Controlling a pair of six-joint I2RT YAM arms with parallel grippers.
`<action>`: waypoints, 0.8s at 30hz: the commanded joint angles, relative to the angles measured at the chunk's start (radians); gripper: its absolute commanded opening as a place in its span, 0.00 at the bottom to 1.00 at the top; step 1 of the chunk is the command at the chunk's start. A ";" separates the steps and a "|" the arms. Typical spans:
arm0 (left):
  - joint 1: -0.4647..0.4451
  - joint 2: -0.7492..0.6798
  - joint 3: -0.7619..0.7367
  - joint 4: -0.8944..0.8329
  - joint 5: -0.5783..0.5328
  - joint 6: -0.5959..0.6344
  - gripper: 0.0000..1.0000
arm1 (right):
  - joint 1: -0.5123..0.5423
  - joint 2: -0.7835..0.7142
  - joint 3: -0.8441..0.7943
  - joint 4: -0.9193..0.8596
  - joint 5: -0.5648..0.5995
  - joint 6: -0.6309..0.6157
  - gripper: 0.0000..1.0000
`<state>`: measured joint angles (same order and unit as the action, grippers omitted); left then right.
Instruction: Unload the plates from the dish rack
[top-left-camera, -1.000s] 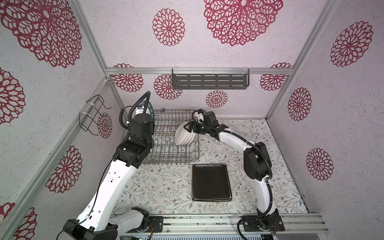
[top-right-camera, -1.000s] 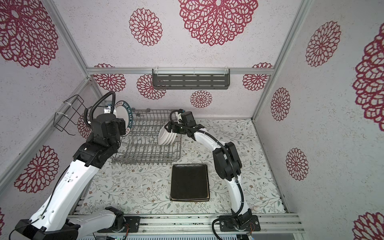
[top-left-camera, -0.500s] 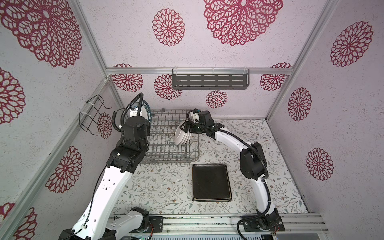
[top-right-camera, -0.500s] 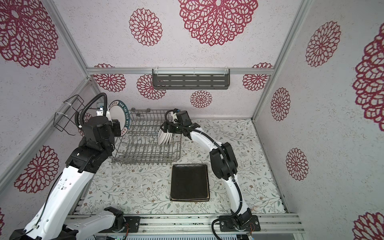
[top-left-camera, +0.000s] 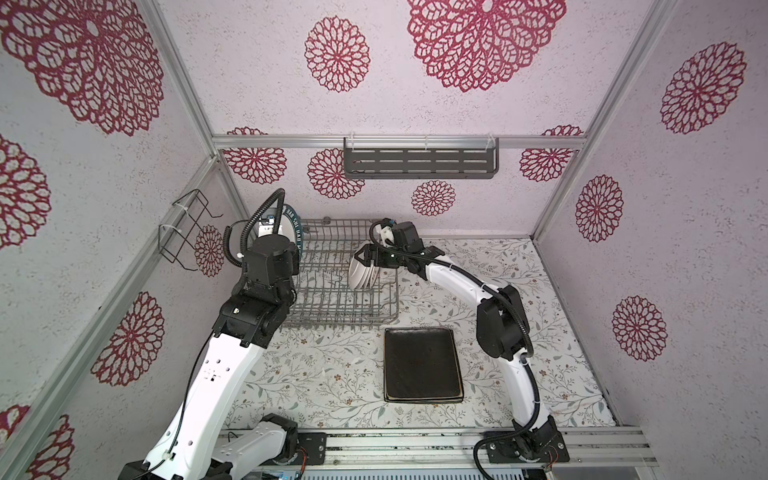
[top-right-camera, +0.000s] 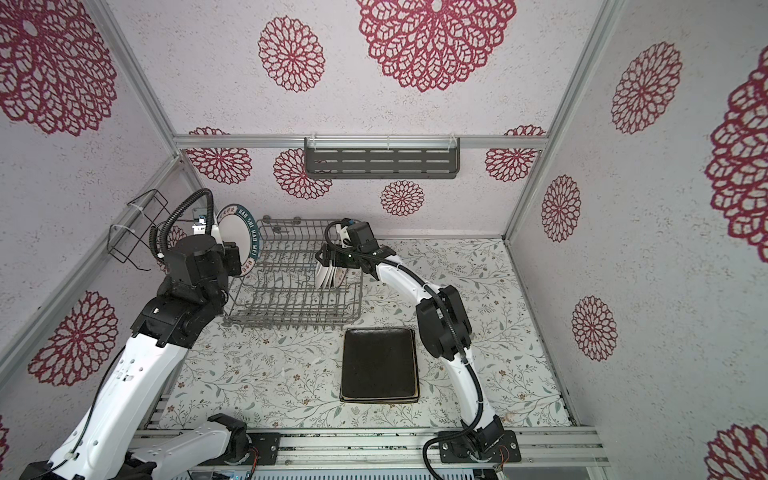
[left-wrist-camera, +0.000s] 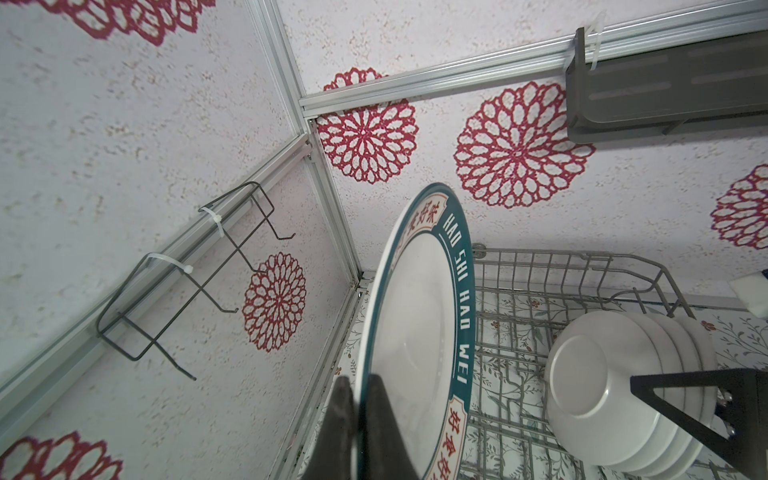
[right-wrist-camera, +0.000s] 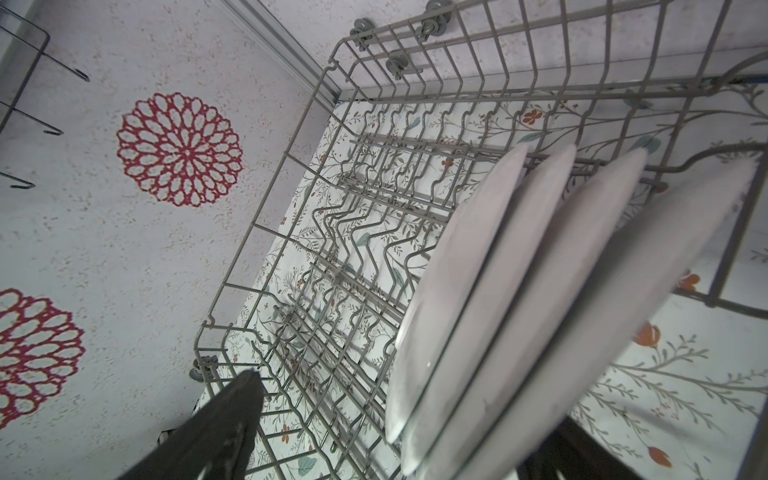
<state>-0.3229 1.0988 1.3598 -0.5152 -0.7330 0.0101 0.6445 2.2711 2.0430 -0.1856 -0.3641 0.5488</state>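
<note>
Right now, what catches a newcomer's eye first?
The left fingers pinch a round white plate with a teal lettered rim, on edge by the grey wire dish rack's left end. The right fingers stand open astride four small white plates upright at its right end. A dark brown rectangular plate lies flat before it.

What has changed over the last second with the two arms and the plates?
The left gripper, shut on the teal-rimmed round plate, carried it leftward. The open right gripper slid left over the row of white plates in the dish rack, not gripping yet. The white plates tipped more upright; the rack and the dark brown plate on the table stayed put.
</note>
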 joint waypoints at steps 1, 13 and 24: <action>0.010 -0.023 0.000 0.038 0.009 -0.004 0.00 | 0.014 0.011 0.051 0.020 -0.032 -0.018 0.92; 0.020 -0.029 0.000 0.035 0.018 -0.004 0.00 | 0.015 0.070 0.127 0.012 -0.043 -0.014 0.92; 0.028 -0.022 -0.004 0.037 0.038 -0.011 0.00 | 0.019 0.097 0.164 0.002 -0.069 -0.018 0.92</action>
<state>-0.3027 1.0908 1.3582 -0.5156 -0.7082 0.0059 0.6537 2.3611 2.1612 -0.1967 -0.3977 0.5491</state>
